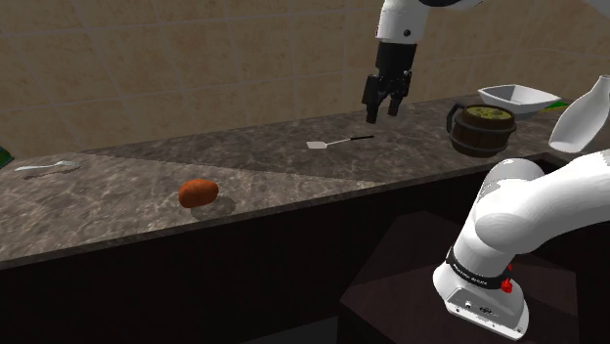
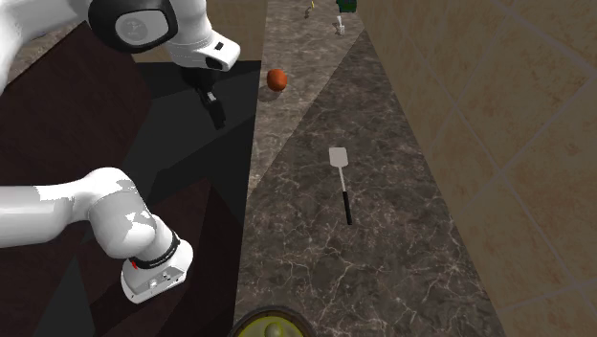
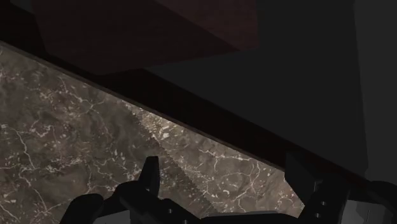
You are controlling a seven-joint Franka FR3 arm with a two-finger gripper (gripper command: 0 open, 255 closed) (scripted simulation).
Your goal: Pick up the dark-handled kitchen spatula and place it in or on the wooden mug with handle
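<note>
The tool (image 1: 384,109) hangs in the air above the tabletop (image 1: 117,200). Its two black fingers stand apart and hold nothing. The wrist view shows this up close. One of the fingers (image 3: 150,175) is far from the other, and between them are the stone tabletop (image 3: 63,146) and its dark edge.

The spatula (image 1: 337,143) lies flat on the tabletop, lower than the tool and to the shoulder view's left of it. The two do not touch. The second exterior view shows the spatula (image 2: 339,177) more clearly: its pale flat end points far away and its dark handle points near. In that view the tool (image 2: 212,107) hangs by the tabletop's edge, to the left of the spatula and well apart from it.

The mug (image 1: 481,129) stands on the shoulder view's right, past the tool. It is brown with dark bands, has a handle, and has something yellow-green inside. The second exterior view shows just the round top of the mug (image 2: 271,327) at its near edge.

The shoulder view also shows a white bowl (image 1: 515,98) behind the mug. An orange-brown lump (image 1: 198,193) sits far off on the left.
</note>
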